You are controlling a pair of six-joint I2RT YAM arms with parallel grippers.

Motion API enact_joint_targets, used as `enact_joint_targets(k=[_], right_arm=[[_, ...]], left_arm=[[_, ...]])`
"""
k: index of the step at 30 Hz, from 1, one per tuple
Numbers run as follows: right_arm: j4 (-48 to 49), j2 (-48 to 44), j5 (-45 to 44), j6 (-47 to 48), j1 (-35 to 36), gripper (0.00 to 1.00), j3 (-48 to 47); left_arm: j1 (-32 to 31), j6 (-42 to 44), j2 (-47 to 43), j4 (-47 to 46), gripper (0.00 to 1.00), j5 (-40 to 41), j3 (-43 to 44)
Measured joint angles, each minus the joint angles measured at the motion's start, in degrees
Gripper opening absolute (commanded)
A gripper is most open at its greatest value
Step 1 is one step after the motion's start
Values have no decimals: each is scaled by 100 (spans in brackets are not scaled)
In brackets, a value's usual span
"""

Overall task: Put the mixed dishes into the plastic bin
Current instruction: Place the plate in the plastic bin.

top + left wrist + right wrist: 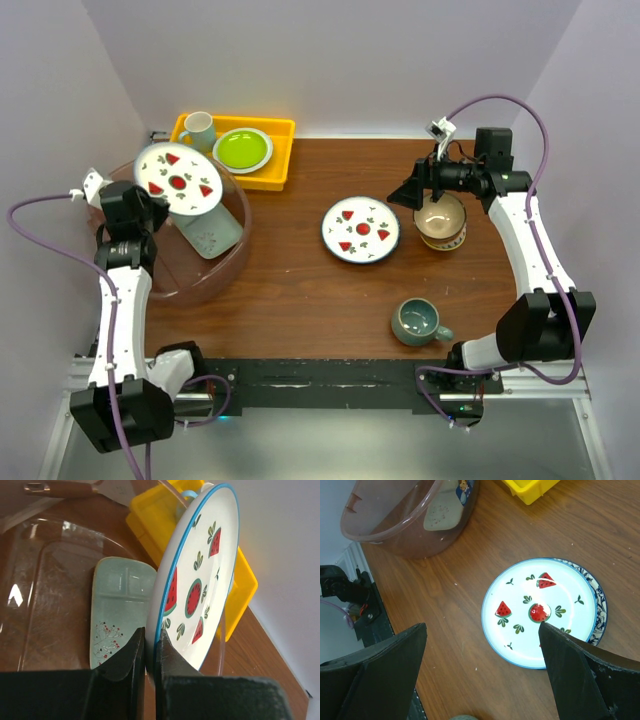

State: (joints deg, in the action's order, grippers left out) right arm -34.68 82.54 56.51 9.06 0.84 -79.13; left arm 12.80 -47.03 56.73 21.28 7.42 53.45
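My left gripper (150, 200) (150, 647) is shut on the rim of a watermelon-patterned plate (180, 180) (197, 580). It holds the plate tilted on edge over the transparent pinkish bin (205, 285) (30, 580). The pale green divided tray (208, 235) (117, 610) lies inside the bin. A second watermelon plate (361, 229) (540, 610) lies mid-table on a blue-patterned plate (600, 605). My right gripper (410, 195) (482, 675) is open and empty above the table, beside the cream-tan bowl (440, 222). The teal mug (415, 320) stands near the front. No reddish bowl shows.
A yellow tray (272, 180) (150, 520) at the back left holds a pale mug (198, 130) and a lime-green plate (242, 150). It stands right behind the bin. White walls close in the table on three sides.
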Motion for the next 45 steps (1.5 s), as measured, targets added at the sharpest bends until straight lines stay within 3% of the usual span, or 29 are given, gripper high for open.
enact_joint_targets(k=[10,22,35,38,45], right_arm=[[0,0,2,0,0,98,4],[0,0,0,0,0,98,20],[0,13,0,0,0,98,20],[-2,46,-2,0,0,98,20],[-4,66,-2,0,0,98,20]], left_arm=[[33,-306,-251,223,0,358,-396],[79,-623,-39,-92,0,-96,-1325],[492,-748,595,-1088,1,-769,-1856],[638,-754,721,-1300,15,-953,-1937],[841,-800,1045,-1939,59,-1325,-1961]])
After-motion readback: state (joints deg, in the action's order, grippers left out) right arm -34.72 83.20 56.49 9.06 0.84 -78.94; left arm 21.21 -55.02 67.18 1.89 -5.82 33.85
